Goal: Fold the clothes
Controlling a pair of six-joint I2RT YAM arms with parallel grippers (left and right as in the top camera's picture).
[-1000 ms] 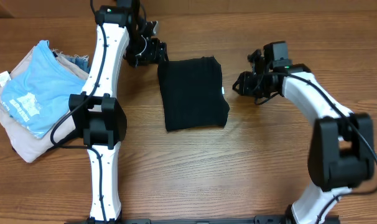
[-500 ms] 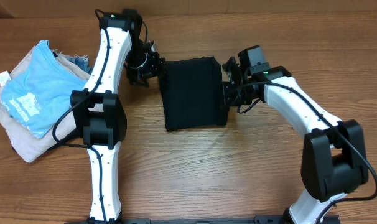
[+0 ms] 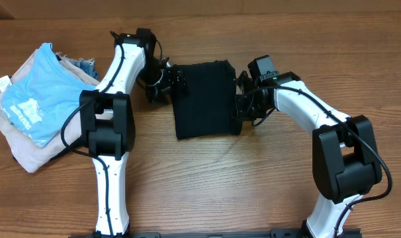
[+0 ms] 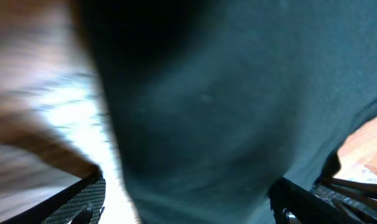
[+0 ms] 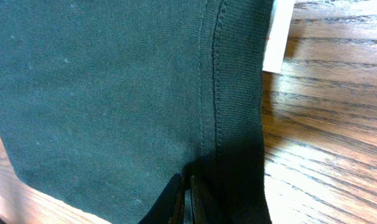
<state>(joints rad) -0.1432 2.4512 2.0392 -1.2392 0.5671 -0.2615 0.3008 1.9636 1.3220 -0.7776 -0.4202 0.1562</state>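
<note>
Well to the left of the black shirt (image 3: 204, 99), a light blue garment (image 3: 32, 99) with white print lies on top of a beige-pink garment (image 3: 22, 155), both in a loose pile. Between that pile and the shirt, the left arm reaches across the wooden table (image 3: 253, 185).

The left gripper (image 3: 169, 82) sits at the shirt's left edge, near its far corner. In the left wrist view its fingers (image 4: 83, 199) stand wide apart at the two lower corners of the picture. Dark fabric fills the space ahead of them, and nothing is clamped between them.

The shirt lies flat in the middle as a folded, roughly rectangular block.

The right gripper (image 3: 243, 102) is at the shirt's right edge, about halfway along it. In the right wrist view its fingertips are pressed together on the fabric, just inside the stitched hem, but they do not pinch the cloth there. A small white label (image 5: 277, 37) sticks out past the hem onto the bare wood on the shirt's right side.
</note>
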